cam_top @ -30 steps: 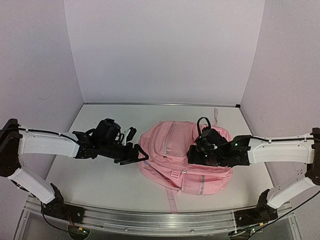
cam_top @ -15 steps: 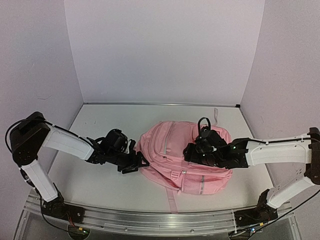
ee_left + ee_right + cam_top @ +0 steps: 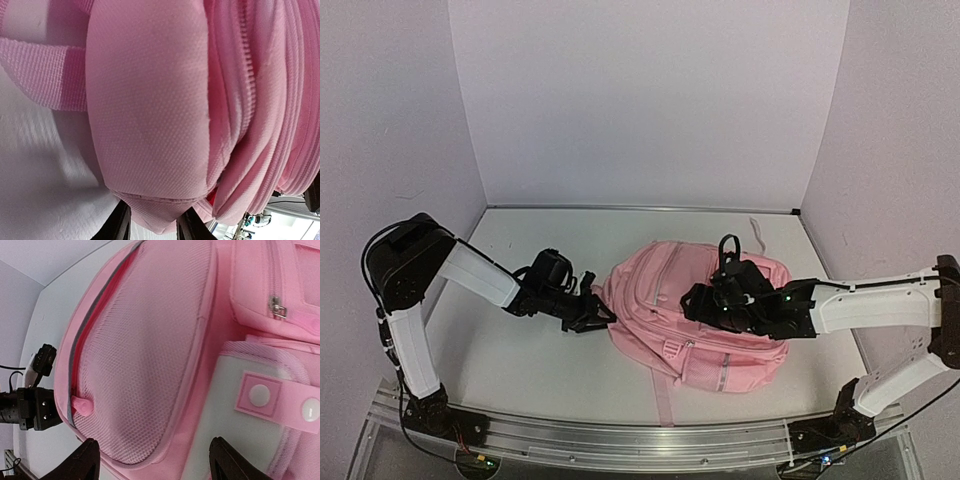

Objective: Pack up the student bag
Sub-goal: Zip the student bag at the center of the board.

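Observation:
The student bag (image 3: 655, 290) is a large pink backpack lying flat in the middle of the table. My left gripper (image 3: 600, 318) is at its left edge. In the left wrist view a fold of the bag's pink fabric (image 3: 150, 115) sits pinched between the two black fingers (image 3: 120, 225) of the left gripper (image 3: 152, 225). My right gripper (image 3: 692, 298) hovers over the bag's middle. In the right wrist view the right gripper (image 3: 160, 462) stands open, with the mesh side pocket (image 3: 145, 350) and a grey-white patch (image 3: 240, 430) below it and nothing held.
A pink strap (image 3: 663, 400) trails from the bag toward the near rail (image 3: 620, 440). Another thin strap (image 3: 757, 230) lies by the back wall. Walls close the table on three sides. A zip pull (image 3: 276, 307) shows on a front pocket.
The left arm came down at the bag's left edge and its jaws closed on the fabric. The bag shifted slightly right. The right gripper crept a little left.

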Motion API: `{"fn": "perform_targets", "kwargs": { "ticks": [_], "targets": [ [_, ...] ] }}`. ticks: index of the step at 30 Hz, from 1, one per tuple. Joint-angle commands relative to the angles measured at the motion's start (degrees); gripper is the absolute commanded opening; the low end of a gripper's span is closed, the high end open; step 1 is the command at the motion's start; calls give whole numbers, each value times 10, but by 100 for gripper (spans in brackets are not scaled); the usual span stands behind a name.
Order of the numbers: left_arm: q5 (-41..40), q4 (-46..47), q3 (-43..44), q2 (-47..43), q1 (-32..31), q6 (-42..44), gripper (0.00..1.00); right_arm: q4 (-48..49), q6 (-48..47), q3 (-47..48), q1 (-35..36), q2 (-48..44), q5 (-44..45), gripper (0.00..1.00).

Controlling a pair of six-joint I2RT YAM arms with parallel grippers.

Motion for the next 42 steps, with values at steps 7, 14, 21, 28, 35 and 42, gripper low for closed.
{"fn": "perform_targets", "kwargs": {
  "ticks": [7,14,21,28,35,42],
  "targets": [
    [-56,32,140,13,53,124,36,32,11,-11,2,-8,14,74],
    [-133,-120,87,-118,-32,238,60,20,-9,-9,2,-15,32,76],
    [-111,-92,17,-160,-145,208,60,20,-37,29,2,63,52,76],
    [-130,-45,-27,-156,-155,133,58,-17,-143,104,2,148,87,71],
    [-115,8,-34,-132,-162,131,57,-14,-85,195,-1,244,84,35],
    [-137,8,-26,-112,-195,146,56,60,-5,261,-32,296,53,0]
  ]
}}
